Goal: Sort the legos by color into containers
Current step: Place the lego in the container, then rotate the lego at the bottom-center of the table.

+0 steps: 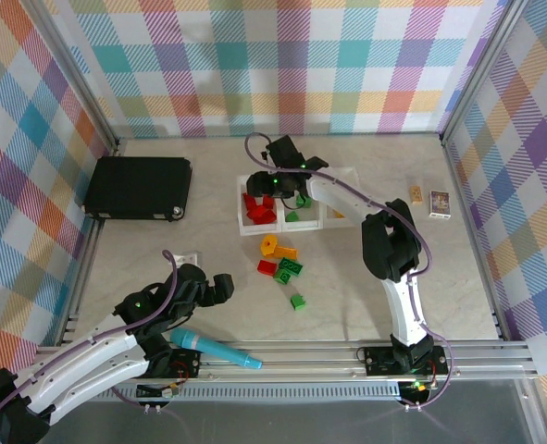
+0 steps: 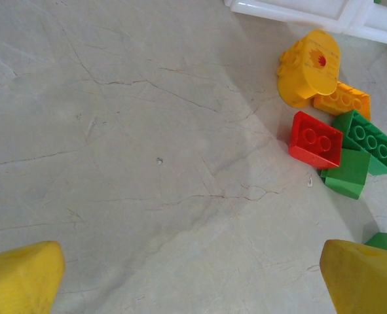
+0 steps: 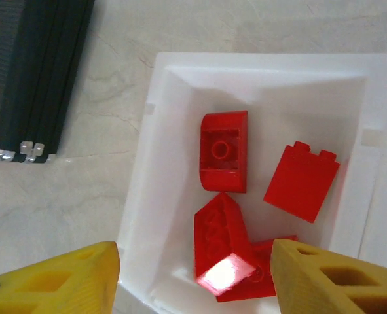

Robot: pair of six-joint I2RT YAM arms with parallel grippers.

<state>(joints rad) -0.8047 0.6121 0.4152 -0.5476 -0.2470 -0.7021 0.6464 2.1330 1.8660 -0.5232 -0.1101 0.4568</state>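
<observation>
You are hovering the right gripper (image 3: pixel 193 281) over the leftmost bin (image 3: pixel 141 196), its fingers spread wide and carrying nothing. Several red bricks (image 3: pixel 224 152) are lying inside the bin. Your left gripper (image 2: pixel 193 278) is also gaping and empty, facing the loose pile on the table. There the red brick (image 2: pixel 314 139) is touching a green brick (image 2: pixel 367 139), so a wide pinch is risking dragging both along and mixing colours.

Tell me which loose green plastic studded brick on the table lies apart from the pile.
The small green plastic brick on the near side: it lies alone, while the other green bricks lie beside the red brick.
</observation>
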